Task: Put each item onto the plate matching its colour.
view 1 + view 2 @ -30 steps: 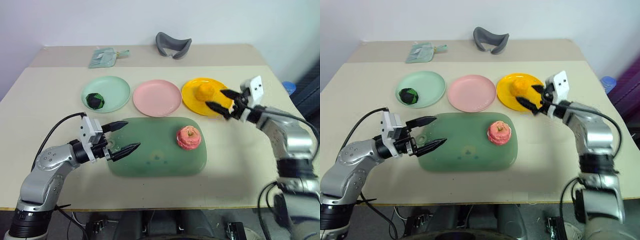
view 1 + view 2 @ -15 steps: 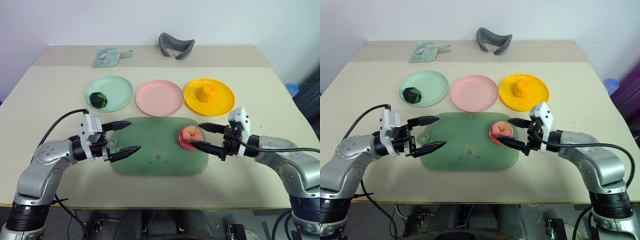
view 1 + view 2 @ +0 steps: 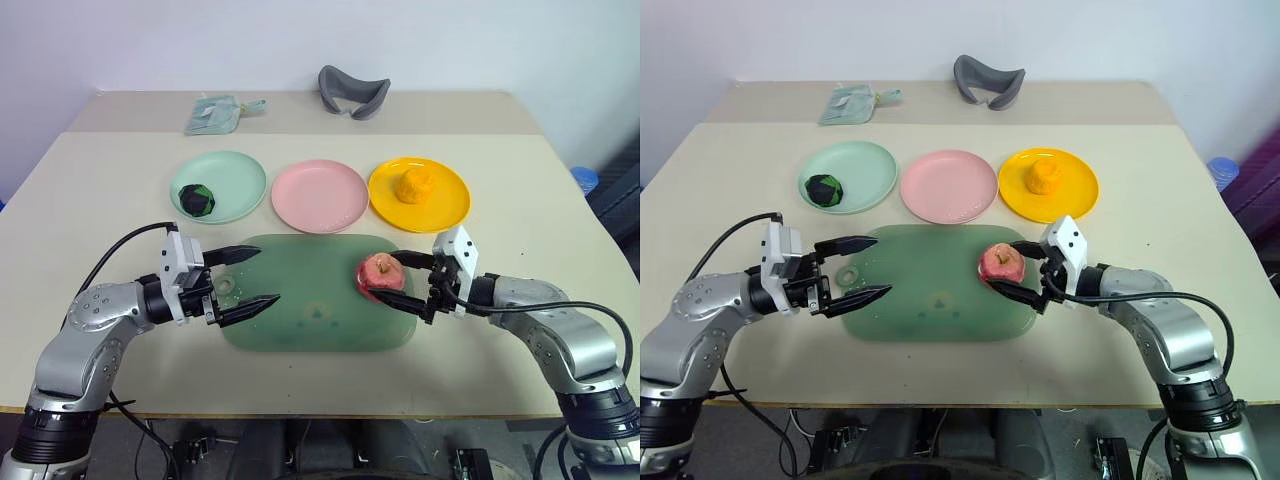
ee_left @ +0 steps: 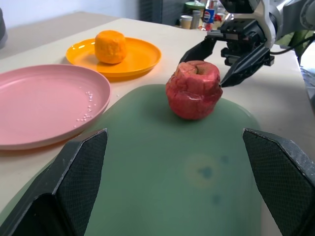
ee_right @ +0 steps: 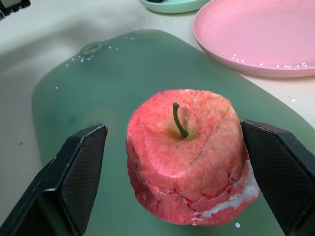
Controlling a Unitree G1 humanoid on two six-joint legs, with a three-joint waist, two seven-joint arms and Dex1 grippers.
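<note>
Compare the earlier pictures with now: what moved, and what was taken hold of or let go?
The right gripper came from the yellow-orange plate down and back to the pink-red toy apple on the translucent green tray; its open fingers now flank the apple without closing. Nothing was gripped or released. The left gripper, the plates and the other toys stayed put.

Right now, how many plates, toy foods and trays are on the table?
Plates: 3 - mint green plate, pink plate, yellow-orange plate
Toy foods: 3 - dark green ball, orange fruit, apple
Trays: 1 - green tray
Total: 7
</note>
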